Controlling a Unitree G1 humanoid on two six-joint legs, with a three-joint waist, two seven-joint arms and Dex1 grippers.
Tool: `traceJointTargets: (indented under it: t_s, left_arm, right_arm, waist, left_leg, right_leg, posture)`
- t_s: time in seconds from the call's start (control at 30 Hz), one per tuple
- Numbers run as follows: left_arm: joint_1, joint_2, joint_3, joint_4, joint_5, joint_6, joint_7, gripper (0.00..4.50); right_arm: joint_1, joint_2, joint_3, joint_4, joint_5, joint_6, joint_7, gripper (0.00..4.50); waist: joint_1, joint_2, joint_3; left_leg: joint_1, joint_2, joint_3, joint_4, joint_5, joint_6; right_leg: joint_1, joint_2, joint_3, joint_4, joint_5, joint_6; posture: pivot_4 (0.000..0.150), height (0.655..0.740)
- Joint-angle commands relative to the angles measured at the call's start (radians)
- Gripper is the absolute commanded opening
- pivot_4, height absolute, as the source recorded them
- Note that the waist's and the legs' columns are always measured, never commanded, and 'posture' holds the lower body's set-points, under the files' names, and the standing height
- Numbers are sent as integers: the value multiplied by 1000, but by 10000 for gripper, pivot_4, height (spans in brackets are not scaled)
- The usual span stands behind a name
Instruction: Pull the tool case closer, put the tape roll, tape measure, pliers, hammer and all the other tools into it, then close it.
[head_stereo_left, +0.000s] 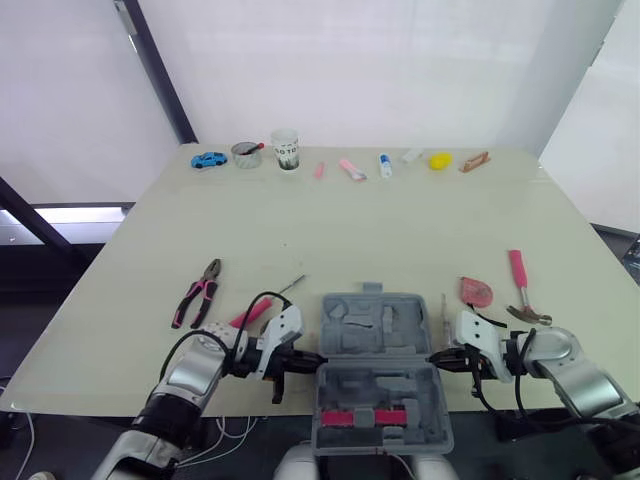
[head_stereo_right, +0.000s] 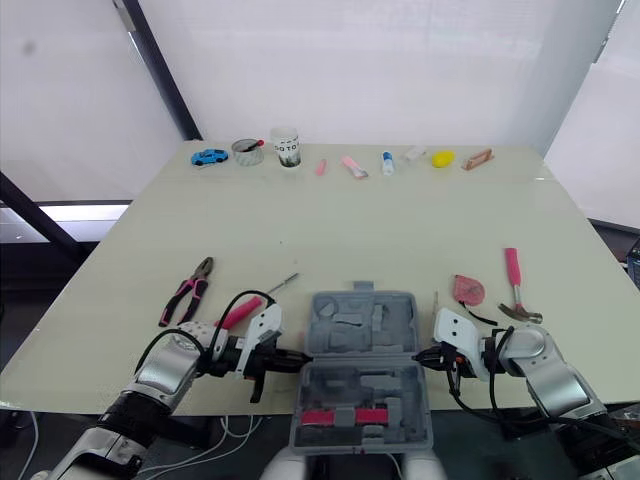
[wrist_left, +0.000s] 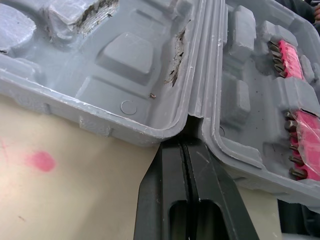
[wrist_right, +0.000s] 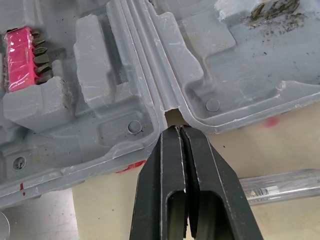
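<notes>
As the open grey moulded-plastic tool case (head_stereo_left: 375, 385) lies flat, hinge line running side to side, the left gripper (head_stereo_left: 312, 357) and right gripper (head_stereo_left: 433, 358) flank it equally near, fingers closed on nothing, tips in the hinge notches at either end.

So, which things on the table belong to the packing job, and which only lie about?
For the job: tool case, pliers, pink-handled screwdriver, tape measure, hammer.
Lying about, far edge: blue toy car, cup, small bottle, yellow object.
</notes>
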Motion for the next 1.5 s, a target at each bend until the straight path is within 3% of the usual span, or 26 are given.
traceJointTargets:
  t_s: [0.03, 1.5]
  left_arm:
    - [-22, -31, -10, 4, 0, -25, 24, 0]
    - [-24, -9, 3, 38, 18, -43, 1, 0]
  right_arm:
    - [-23, 23, 8, -34, 34, -21, 9, 829]
    - [-36, 38, 12, -8, 33, -43, 11, 829]
  waist:
    - [0, 0, 0]
    - [-2, 0, 0]
  left_leg:
    - [0, 0, 0, 0, 0, 0]
    - [0, 0, 0, 0, 0, 0]
  right_leg:
    - [0, 0, 0, 0, 0, 0]
    - [0, 0, 0, 0, 0, 0]
  posture:
    - [1500, 7400]
    - [1500, 7400]
